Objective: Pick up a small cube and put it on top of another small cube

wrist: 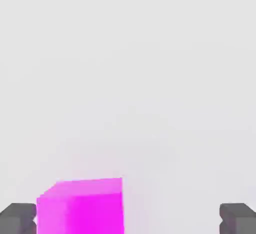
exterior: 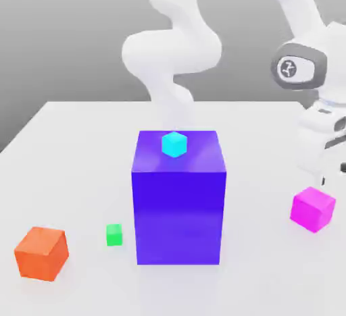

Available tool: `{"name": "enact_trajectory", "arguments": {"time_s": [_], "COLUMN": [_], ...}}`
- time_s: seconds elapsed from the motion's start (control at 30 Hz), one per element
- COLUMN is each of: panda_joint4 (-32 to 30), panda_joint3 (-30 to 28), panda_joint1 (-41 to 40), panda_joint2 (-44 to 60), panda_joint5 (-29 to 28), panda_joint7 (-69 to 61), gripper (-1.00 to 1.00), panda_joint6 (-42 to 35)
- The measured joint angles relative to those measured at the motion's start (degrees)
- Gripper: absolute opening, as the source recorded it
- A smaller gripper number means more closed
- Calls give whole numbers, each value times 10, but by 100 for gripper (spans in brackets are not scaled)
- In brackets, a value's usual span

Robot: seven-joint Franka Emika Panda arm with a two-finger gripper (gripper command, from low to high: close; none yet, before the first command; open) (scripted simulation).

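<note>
On the white table (exterior: 74, 146), toward the exterior view's right and near edge, the magenta cube (exterior: 313, 208) sits alone, not yet lifted. Gripper (wrist: 128, 218) hangs close above and just behind it, jaws spread wide with nothing between them but the cube's near portion; in the hand view the cube (wrist: 82, 205) lies off-centre, hard against one fingertip (wrist: 19, 217) and well clear of the other.

Step in hand, as I judge it: approach for the pick, pre-grasp. Next move likely calls for shifting sideways to centre the cube between the jaws, lowering, then closing.

Target green cube (exterior: 114, 234) rests well apart, on the exterior view's left of the big blue block (exterior: 178, 203), near the orange cube (exterior: 42, 252). A cyan cube (exterior: 174, 144) sits atop the block.
</note>
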Motion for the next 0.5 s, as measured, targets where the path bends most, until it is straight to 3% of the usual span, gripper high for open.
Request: {"name": "enact_trajectory", "arguments": {"time_s": [0.17, 0.2, 0.4, 0.5], "panda_joint4": [15, 18, 20, 12], "panda_joint3": [-102, -122, -132, -94], "panda_joint1": [76, 92, 100, 74], "panda_joint2": [107, 123, 131, 93], "panda_joint5": [-140, -158, -170, -115], "panda_joint7": [106, 120, 128, 88], "gripper": [0, -100, -100, -100], "panda_joint6": [76, 88, 95, 67]}}
